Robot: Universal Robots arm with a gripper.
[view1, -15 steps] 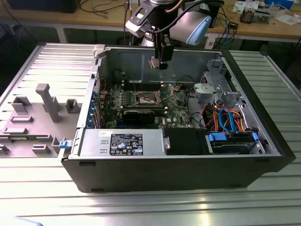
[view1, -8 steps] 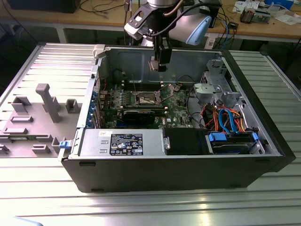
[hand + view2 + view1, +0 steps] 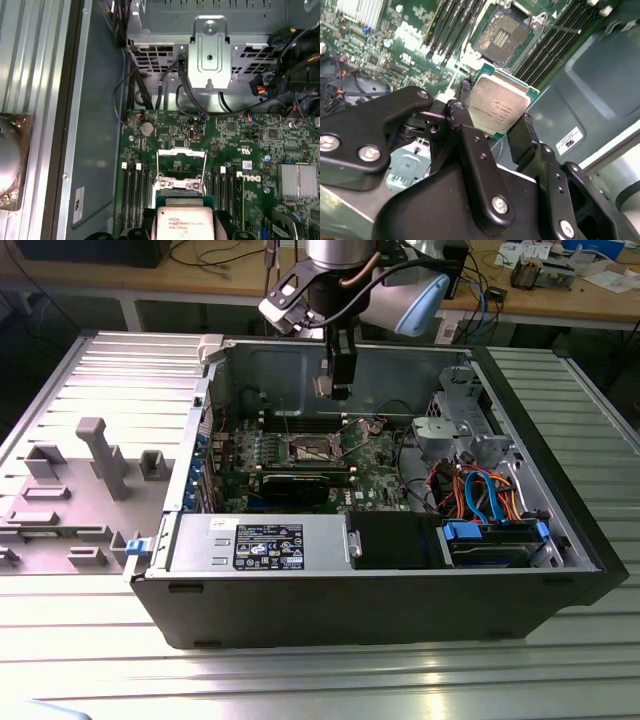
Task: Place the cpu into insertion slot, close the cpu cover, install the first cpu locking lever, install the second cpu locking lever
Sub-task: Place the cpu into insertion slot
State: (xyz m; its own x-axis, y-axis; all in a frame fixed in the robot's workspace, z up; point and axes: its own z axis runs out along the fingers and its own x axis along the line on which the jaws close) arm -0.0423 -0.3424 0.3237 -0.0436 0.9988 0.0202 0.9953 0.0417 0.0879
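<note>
The black metal gripper is closed partway on the cpu, a small flat square chip with a silvery-grey top. Its two fingers pinch opposite edges of the chip. The cpu hangs above the green circuit board, clear of the insertion slot, a square dark-centred socket lying uncovered. The cpu cover, a thin silvery frame, stands raised at the slot's edge. All of this sits inside the open black computer case, towards its far wall.

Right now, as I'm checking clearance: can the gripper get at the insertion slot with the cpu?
Probably yes. The gripper, shut on the cpu, hangs just short of the insertion slot, whose contacts lie exposed; nothing stands between them.
</note>
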